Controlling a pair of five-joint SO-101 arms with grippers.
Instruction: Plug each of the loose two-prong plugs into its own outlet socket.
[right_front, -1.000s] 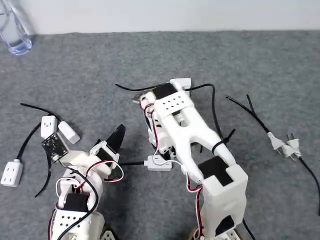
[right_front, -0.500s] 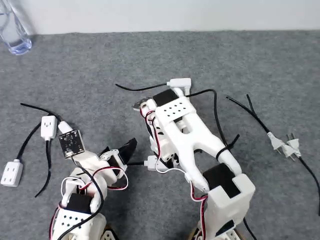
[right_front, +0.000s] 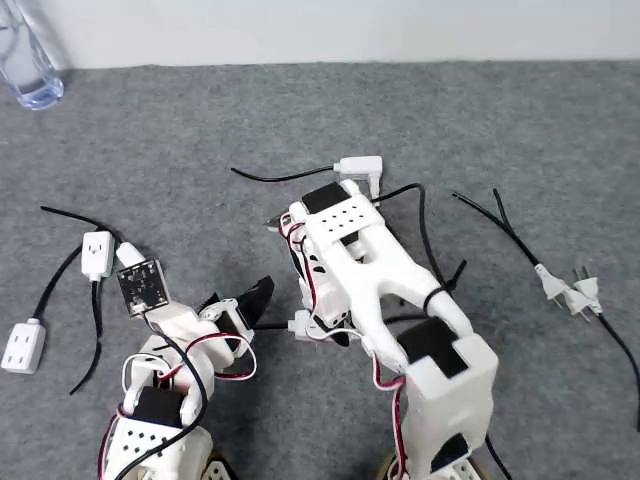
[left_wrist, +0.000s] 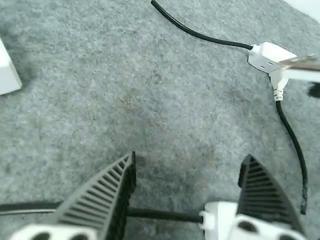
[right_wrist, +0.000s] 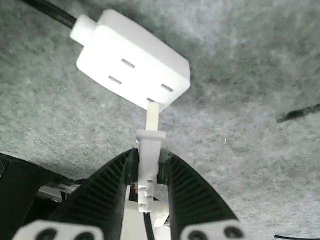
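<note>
Grey felt (right_front: 200, 120) covers the table, and over it we see the right gripper (right_wrist: 150, 154) pinching a white plug (right_wrist: 148, 142) between its black jaws. The prongs touch the edge of a white socket (right_wrist: 132, 65) lying flat on its black lead. The left gripper (left_wrist: 186, 167) hangs low with its jaws spread wide, and a cord (left_wrist: 165, 215) runs across the gap between them to a white block (left_wrist: 217, 220). Three loose plugs (right_front: 568, 290) lie close together at the right, and a spare socket (right_front: 97, 252) lies at the left.
</note>
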